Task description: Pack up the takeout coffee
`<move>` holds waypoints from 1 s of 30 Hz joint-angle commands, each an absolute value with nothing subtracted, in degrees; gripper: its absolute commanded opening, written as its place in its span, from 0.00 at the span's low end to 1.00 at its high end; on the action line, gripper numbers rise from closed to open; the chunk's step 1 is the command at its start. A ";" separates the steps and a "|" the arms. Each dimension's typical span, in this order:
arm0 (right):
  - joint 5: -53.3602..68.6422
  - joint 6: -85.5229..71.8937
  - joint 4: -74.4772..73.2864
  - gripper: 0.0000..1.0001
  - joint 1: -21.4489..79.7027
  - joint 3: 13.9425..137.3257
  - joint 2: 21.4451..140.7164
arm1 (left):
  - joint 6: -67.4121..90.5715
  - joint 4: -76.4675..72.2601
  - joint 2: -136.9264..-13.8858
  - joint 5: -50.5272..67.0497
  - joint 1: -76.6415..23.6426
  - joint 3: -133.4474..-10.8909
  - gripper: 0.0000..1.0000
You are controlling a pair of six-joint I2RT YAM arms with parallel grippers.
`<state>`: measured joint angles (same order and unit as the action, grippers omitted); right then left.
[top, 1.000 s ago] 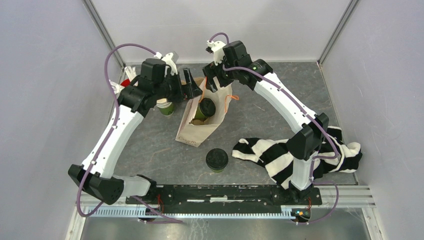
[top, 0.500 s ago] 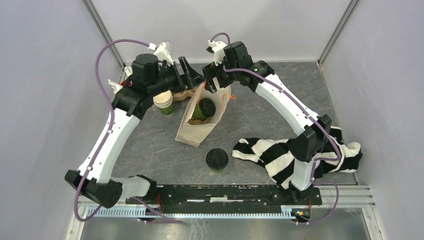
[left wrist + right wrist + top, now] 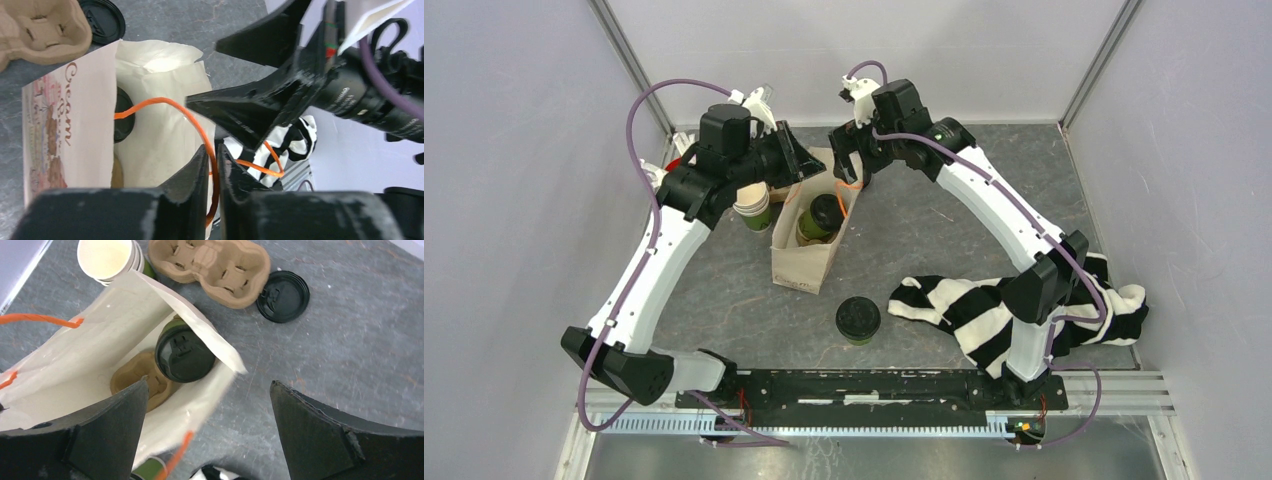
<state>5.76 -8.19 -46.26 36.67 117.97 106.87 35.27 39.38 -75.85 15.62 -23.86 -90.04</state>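
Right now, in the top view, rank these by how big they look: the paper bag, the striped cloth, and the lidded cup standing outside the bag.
1. striped cloth, largest even though partly hidden
2. paper bag
3. lidded cup, clearly smallest

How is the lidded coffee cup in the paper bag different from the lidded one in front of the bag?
The bagged cup sits inside the paper bag with a brown carrier; the front cup stands outside it on the table. The bagged cup sits farther back than the front cup. Both have black lids.
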 commanded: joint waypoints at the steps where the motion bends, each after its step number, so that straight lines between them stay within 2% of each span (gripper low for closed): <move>1: 3.90 -17.13 -48.13 0.98 31.93 116.03 97.33 | 33.27 41.78 -73.15 11.07 -23.65 -92.11 0.10; 4: 22.06 -28.74 -36.27 0.98 25.78 103.18 89.06 | 32.94 41.46 -72.23 10.08 -23.60 -90.90 0.03; 6: 33.49 -40.40 -19.39 0.98 23.01 88.26 82.33 | 32.79 40.92 -72.30 10.58 -23.64 -90.61 0.02; 8: 34.95 -45.47 -7.42 0.98 23.96 81.65 77.93 | 32.78 40.07 -72.58 11.42 -23.47 -90.40 0.02; 14: 23.62 -45.68 -9.23 0.95 31.28 76.81 72.84 | 33.59 39.04 -72.77 12.02 -23.45 -91.49 0.02; 19: 5.14 -50.13 -12.37 0.92 41.35 73.41 70.01 | 33.95 39.23 -72.33 12.50 -23.41 -91.88 0.02; 22: 0.61 -53.43 -15.64 0.92 43.17 73.60 71.30 | 33.31 39.13 -72.69 12.53 -23.43 -92.48 0.02; 26: -1.12 -55.87 -10.07 0.89 45.90 71.91 73.76 | 32.21 40.15 -73.26 12.87 -23.40 -93.69 0.02; 30: -12.13 -50.12 -10.41 0.88 48.39 76.21 77.18 | 32.06 40.19 -72.61 12.92 -23.43 -93.07 0.02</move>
<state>0.32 -52.25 -12.88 46.35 72.84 74.32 34.61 41.45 -73.52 12.16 -23.70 -91.13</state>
